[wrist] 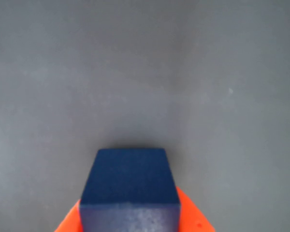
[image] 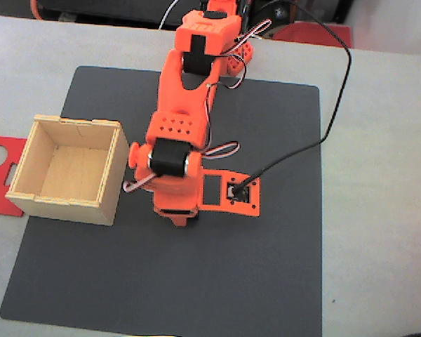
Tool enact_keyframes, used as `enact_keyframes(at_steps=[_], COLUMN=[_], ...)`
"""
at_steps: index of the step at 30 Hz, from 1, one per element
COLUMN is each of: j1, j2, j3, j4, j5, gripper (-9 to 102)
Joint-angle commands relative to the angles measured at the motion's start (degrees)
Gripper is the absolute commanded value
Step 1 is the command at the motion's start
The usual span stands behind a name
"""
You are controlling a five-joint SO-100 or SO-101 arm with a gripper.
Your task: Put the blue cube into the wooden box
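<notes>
The orange end effector (wrist: 130,224) pinches the small navy-blue cube (wrist: 129,186) above the dark mat (image: 266,274), with the light plywood box (image: 35,189) at nine o'clock in the fixed view.

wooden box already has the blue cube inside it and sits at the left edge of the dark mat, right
Not quite. In the fixed view the wooden box is empty; its pale floor is bare. The wrist view shows the blue cube at the gripper, over the dark mat. The box does sit at the mat's left edge.
</notes>
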Motion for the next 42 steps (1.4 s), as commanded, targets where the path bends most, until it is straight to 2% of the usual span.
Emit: enact_keyframes(at_steps=[1, 10, 18, 23, 30, 42], j1=[0.53, 7.29, 26.10, 34.98, 32.70, 25.93], j2=[10.99, 31.99, 42.63, 41.13, 27.69, 20.48], j3=[-2.72, -2.72, -2.72, -2.29, -0.18, 0.53], j4=[0.62, 0.62, -0.35, -0.53, 0.44, 0.70], j5=[0.53, 0.79, 1.41, -0.53, -1.49, -5.27], gripper=[0, 0, 0, 0, 0, 0])
